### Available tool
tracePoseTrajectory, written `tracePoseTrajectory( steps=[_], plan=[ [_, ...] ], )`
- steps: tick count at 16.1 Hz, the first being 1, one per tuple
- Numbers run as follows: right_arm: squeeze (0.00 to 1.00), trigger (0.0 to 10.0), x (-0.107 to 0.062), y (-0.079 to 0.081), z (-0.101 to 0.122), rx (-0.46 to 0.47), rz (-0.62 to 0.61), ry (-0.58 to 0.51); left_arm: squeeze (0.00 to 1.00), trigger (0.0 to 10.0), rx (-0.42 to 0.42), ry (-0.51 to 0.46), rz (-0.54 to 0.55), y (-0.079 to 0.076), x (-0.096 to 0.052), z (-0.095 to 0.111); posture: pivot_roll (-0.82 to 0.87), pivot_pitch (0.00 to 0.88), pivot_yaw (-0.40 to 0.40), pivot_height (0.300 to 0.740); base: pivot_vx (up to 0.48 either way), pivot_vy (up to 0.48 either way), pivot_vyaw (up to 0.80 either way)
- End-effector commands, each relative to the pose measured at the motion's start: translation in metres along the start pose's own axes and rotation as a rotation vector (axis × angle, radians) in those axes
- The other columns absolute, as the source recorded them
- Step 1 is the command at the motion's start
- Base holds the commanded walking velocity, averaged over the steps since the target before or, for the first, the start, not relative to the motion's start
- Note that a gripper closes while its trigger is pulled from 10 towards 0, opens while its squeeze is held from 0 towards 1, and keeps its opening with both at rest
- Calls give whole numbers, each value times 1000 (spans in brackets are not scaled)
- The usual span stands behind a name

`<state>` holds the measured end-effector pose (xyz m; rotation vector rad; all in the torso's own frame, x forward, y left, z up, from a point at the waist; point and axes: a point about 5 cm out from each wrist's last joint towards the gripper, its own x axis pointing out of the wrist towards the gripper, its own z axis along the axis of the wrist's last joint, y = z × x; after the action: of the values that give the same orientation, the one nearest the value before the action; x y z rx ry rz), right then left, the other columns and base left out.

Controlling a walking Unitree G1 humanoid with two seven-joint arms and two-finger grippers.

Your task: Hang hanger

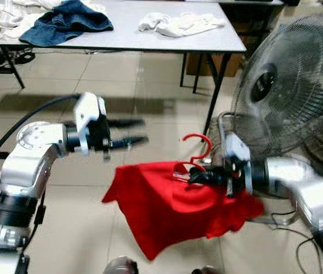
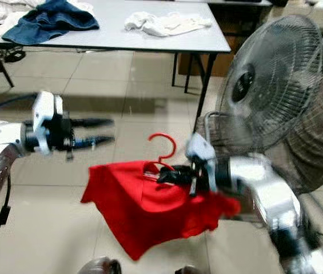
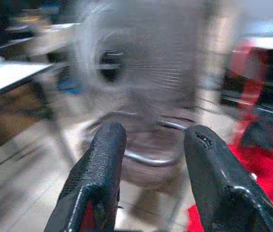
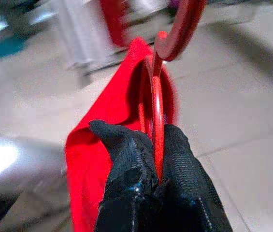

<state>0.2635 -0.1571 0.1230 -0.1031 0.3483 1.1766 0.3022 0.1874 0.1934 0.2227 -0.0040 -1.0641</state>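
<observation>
A red hanger [image 1: 197, 149] carries a red garment [image 1: 167, 208] that droops above the tiled floor. My right gripper [image 1: 198, 176] is shut on the hanger just below its hook, and in the right wrist view the red hanger [image 4: 156, 96] runs between the fingers [image 4: 126, 159]. My left gripper [image 1: 137, 131] is open, held to the left of the hanger and a little higher, apart from it. In the left wrist view its fingers [image 3: 100, 174] point toward the fan, with red cloth [image 3: 257, 174] at one side.
A large pedestal fan [image 1: 287, 85] stands close on the right, behind my right arm. A grey table [image 1: 127, 34] at the back holds a blue garment [image 1: 64, 23] and white cloths [image 1: 178, 24]. Cables [image 1: 281, 220] lie on the floor by the fan.
</observation>
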Motion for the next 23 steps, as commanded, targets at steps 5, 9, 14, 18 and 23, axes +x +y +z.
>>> tracePoseTrajectory(
  steps=[5, 9, 14, 18, 23],
  plan=[
    [0, 10000, 4, -13, -15, 210, -588, -139, 0, 10000, -173, 132, 492, -25, -18, -58, -66, 67, -57, 740, 0, 0, 0],
    [0, 10000, -4, -27, -24, 205, -913, -84, 0, 10000, -192, 156, 730, -41, -21, -68, -68, 39, -88, 740, 267, 0, 0],
    [0, 10000, 9, -19, -46, 272, -974, -147, 0, 10000, -190, 178, 954, -37, -29, -76, -41, 0, -90, 740, 335, 0, 0],
    [0, 10000, 29, -11, -43, 278, -909, -183, 0, 10000, -161, 166, 933, -35, -26, -70, -47, 0, -84, 740, 398, 0, 692],
    [0, 10000, 36, -14, -36, 260, -890, -208, 0, 10000, -174, 159, 919, -33, -21, -67, -43, 5, -72, 740, 426, 0, 800]
  ],
)
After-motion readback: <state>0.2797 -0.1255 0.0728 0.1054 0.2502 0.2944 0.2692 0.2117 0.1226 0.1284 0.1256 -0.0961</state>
